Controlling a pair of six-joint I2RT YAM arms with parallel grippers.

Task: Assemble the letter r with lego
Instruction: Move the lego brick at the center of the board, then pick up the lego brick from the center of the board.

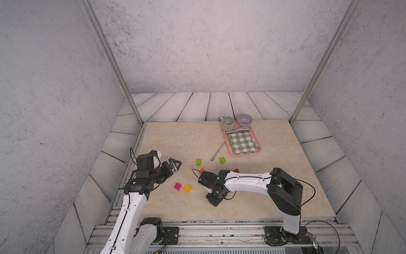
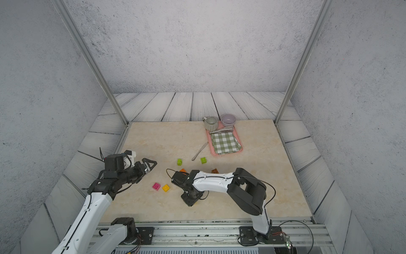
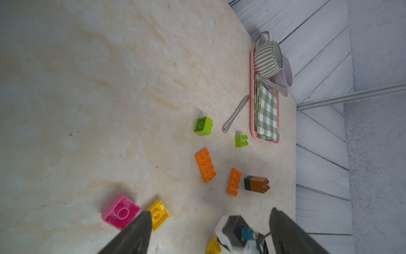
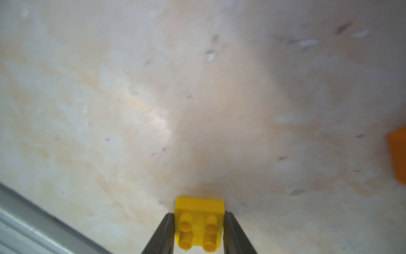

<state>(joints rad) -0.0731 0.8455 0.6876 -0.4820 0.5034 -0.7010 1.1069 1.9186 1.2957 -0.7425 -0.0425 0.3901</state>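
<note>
Barely begun: on the beige counter (image 1: 175, 140), robotward of the pink plastic tray (image 3: 251, 118), the small studded plastic lego bricks (image 3: 205, 166) lie loose, only a brown brick (image 3: 260, 184) and a black brick (image 3: 248, 183) joined; the right jaws pinch a yellow brick (image 4: 200, 224) well apart from the tray, and the left jaws are spread, empty.

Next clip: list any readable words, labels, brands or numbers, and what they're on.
No readable text in any view.
The orange brick, magenta brick and yellow brick show only studs and moulded rings.
The checked cloth and striped mug bear patterns, no lettering.
</note>
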